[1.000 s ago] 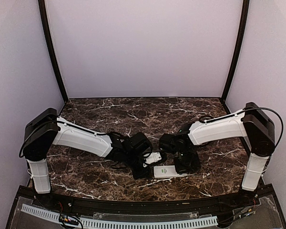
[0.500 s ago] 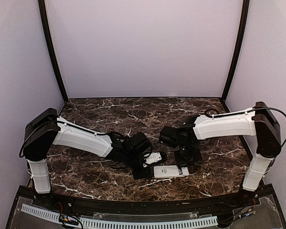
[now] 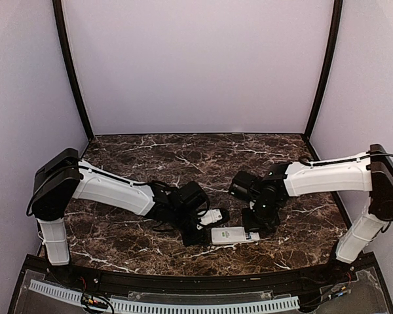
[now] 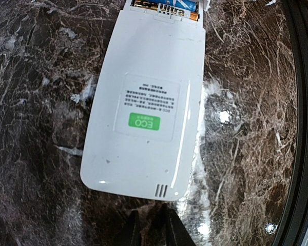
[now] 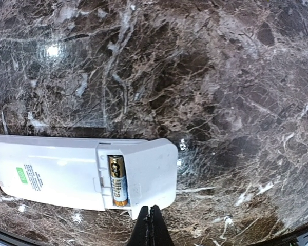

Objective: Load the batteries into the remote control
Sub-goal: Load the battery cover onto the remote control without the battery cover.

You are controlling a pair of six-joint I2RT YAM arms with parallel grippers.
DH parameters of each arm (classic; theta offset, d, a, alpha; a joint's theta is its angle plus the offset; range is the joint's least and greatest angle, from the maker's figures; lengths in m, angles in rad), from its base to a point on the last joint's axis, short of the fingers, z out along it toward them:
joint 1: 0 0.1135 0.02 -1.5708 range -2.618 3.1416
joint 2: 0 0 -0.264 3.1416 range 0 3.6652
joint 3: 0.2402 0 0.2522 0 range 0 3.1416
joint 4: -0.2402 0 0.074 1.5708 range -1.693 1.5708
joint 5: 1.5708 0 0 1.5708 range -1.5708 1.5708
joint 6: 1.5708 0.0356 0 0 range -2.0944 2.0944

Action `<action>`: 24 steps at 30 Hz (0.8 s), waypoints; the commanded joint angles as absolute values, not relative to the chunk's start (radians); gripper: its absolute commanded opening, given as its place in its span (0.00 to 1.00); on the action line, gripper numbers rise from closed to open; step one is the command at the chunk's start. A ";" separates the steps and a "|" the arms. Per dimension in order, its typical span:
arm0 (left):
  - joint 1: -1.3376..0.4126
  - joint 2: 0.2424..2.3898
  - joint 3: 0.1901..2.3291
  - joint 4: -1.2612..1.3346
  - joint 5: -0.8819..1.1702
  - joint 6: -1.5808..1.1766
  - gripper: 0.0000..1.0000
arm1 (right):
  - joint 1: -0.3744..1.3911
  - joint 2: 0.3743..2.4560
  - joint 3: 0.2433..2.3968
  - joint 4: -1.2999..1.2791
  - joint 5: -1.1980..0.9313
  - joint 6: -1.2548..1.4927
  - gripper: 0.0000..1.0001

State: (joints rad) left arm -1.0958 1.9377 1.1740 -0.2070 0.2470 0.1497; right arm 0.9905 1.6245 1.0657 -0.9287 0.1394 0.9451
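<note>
The remote control (image 3: 230, 235) lies back-up near the table's front edge, with a green label on it (image 4: 143, 122). In the right wrist view its plain white cover (image 5: 150, 169) sits slightly askew over the end of the battery bay. One battery (image 5: 118, 180) shows in the uncovered strip, and also in the left wrist view (image 4: 169, 7). My right gripper (image 5: 152, 225) is shut and empty, its tips at the cover's near edge. My left gripper (image 4: 150, 228) is narrowly open and empty, just short of the remote's other end.
Dark marble table (image 3: 183, 157) with a black rail along the front (image 3: 183, 282). The small white piece (image 3: 213, 215) at the left gripper is part of its camera mount. Pale walls enclose the sides and back.
The right arm's elbow has swung out to the right and its gripper has risen a little at the remote's right end. The left arm and the remote have not moved.
</note>
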 commanded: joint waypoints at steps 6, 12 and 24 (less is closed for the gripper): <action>-1.096 1.947 1.186 -0.240 0.258 0.161 0.17 | 0.983 1.691 1.017 -0.794 0.074 0.932 0.00; -1.097 1.947 1.186 -0.242 0.258 0.161 0.18 | 0.983 1.718 1.002 -0.793 0.079 0.936 0.00; -1.095 1.948 1.182 -0.237 0.259 0.161 0.18 | 0.970 1.574 1.078 -0.874 0.116 0.922 0.00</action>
State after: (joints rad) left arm -1.0958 1.9392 1.1755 -0.2073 0.2504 0.1501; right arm 0.9863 1.6581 1.0389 -0.8200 0.0860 0.9203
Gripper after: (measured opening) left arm 0.176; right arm 0.003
